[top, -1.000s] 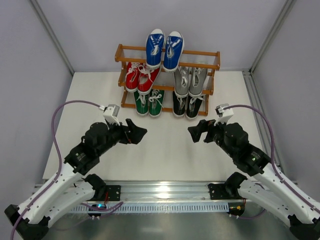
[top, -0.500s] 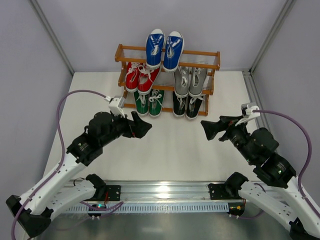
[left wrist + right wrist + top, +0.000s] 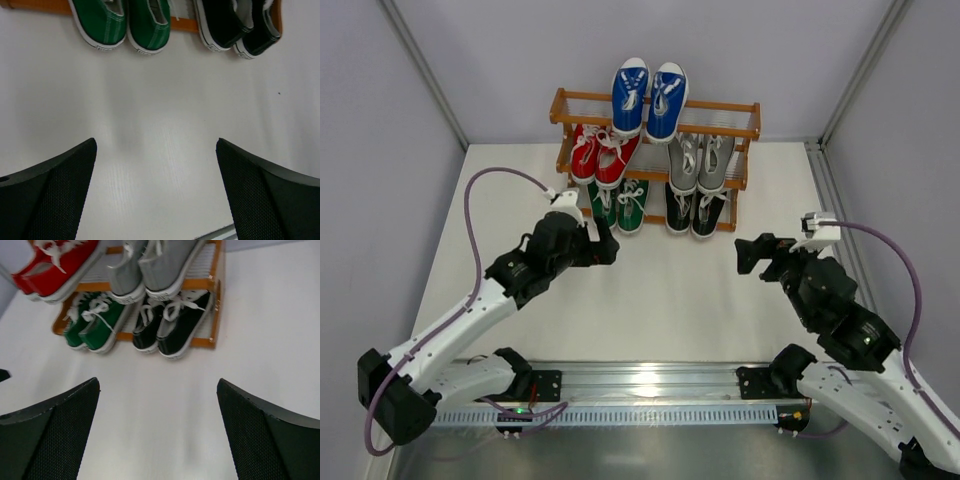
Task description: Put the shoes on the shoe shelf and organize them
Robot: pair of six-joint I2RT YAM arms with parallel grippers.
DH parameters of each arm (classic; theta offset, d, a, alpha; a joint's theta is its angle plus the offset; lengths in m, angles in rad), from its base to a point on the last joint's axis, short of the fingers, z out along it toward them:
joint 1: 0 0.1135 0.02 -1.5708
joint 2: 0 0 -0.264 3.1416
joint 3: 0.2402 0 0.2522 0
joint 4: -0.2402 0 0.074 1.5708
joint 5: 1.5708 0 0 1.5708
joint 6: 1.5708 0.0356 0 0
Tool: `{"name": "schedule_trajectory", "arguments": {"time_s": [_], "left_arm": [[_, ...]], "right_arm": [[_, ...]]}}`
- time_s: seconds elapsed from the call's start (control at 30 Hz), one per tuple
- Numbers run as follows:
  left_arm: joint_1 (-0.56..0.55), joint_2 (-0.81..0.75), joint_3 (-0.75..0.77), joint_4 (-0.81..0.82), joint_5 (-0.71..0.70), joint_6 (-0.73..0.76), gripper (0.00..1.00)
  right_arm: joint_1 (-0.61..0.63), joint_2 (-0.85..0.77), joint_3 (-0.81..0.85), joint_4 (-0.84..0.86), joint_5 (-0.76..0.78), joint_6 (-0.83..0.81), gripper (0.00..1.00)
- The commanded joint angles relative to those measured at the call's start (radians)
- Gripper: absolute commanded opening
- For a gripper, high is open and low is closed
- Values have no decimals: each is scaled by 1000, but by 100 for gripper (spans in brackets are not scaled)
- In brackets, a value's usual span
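The orange-brown shoe shelf (image 3: 582, 98) stands at the back middle of the table. The blue pair (image 3: 648, 98) lies on its top tier. The red pair (image 3: 600, 153) and the grey pair (image 3: 700, 160) lie on the middle tier. The green pair (image 3: 618, 205) and the black pair (image 3: 698, 212) lie on the bottom tier. My left gripper (image 3: 603, 250) is open and empty just in front of the green pair (image 3: 122, 25). My right gripper (image 3: 752, 255) is open and empty, in front and to the right of the black pair (image 3: 172, 327).
White tabletop (image 3: 660, 300) with grey walls on three sides. A metal rail (image 3: 650, 385) holding both arm bases runs along the near edge. Purple cables loop from both wrists.
My left arm has stretched forward, bringing its gripper closer to the green pair. My right gripper has swung to the right, away from the centre. The shoes have not moved.
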Motion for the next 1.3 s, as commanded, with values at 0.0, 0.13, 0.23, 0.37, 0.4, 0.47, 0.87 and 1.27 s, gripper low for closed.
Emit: {"name": "schedule_trajectory", "arguments": {"time_s": [0.0,0.13,0.23,0.37,0.4,0.47,0.87,1.27], "left_arm": [[27,4,3,-2,-182,-22,100],[53,-97,-46,130,-188,-33,100],[55,-147,-57,141,-190,-48,100],[56,-225,-79,75,-213,-53,100],[55,-273,-100,61,-225,-56,100],[56,-316,-123,55,-228,-68,100],[58,-440,-178,-8,-234,-87,100],[58,-462,-197,-17,-233,-93,100]], "right_arm": [[-9,71,-76,-28,266,63,100],[-186,200,-112,95,106,96,99],[-511,289,-177,304,-333,193,59],[-734,401,-300,556,-658,360,4],[-768,469,-317,625,-735,375,4],[-788,560,-323,700,-810,411,4],[-813,1019,-305,1021,-1026,564,4],[-813,1226,-112,925,-924,482,4]]}}
